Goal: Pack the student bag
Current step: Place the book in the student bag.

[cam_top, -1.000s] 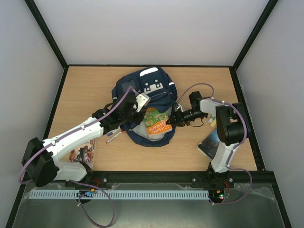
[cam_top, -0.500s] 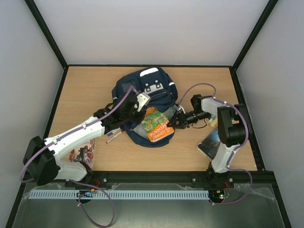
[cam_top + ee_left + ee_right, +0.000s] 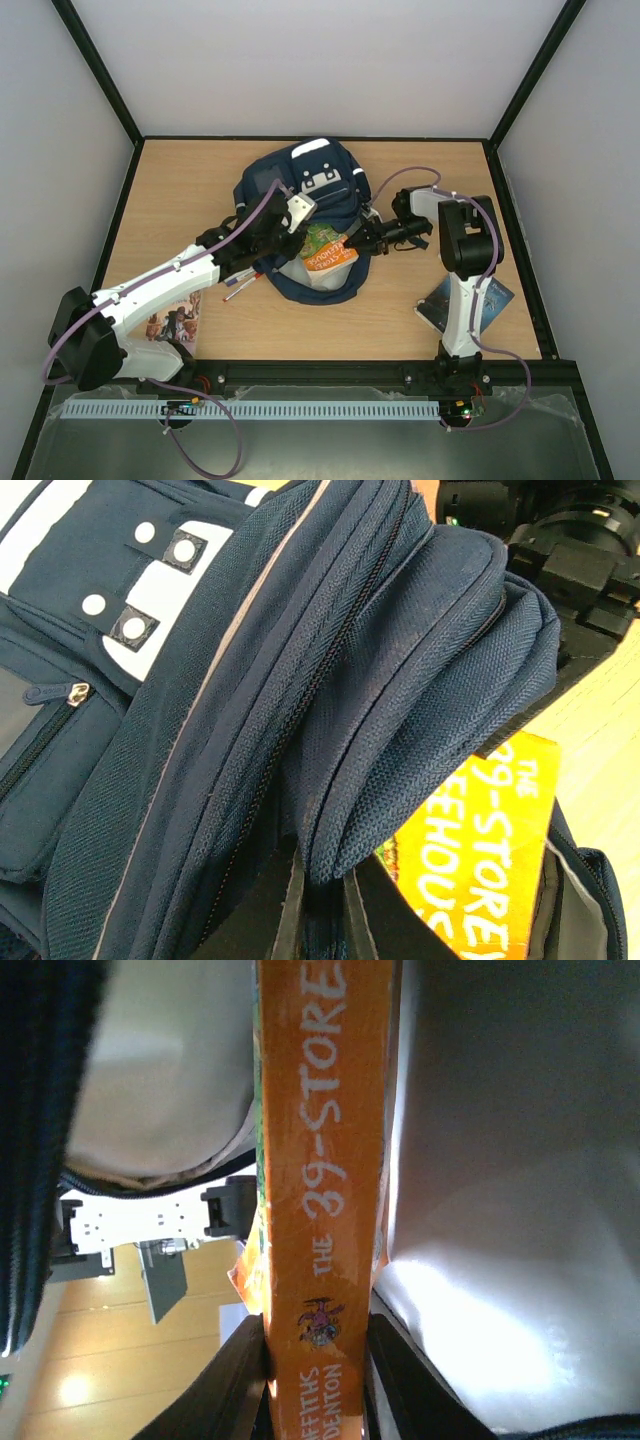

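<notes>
The navy student bag [image 3: 300, 195] lies mid-table with its mouth toward the arms. My left gripper [image 3: 290, 222] is shut on a fold of the bag's fabric [image 3: 400, 740] at the mouth and holds it up. My right gripper [image 3: 362, 243] is shut on the spine of an orange book [image 3: 320, 1160] titled "The 39-Storey". The book [image 3: 326, 252] sits partly inside the bag's mouth, against the pale lining [image 3: 520, 1210]. Its orange cover also shows in the left wrist view [image 3: 480, 860].
A picture book [image 3: 175, 325] lies near the left arm's base. A dark blue book [image 3: 470, 300] lies right of centre by the right arm. Pens [image 3: 240, 285] lie left of the bag's mouth.
My right gripper has lifted the orange book a little in the bag's mouth. The right arm's elbow has swung back. The left gripper keeps its hold on the fabric.
</notes>
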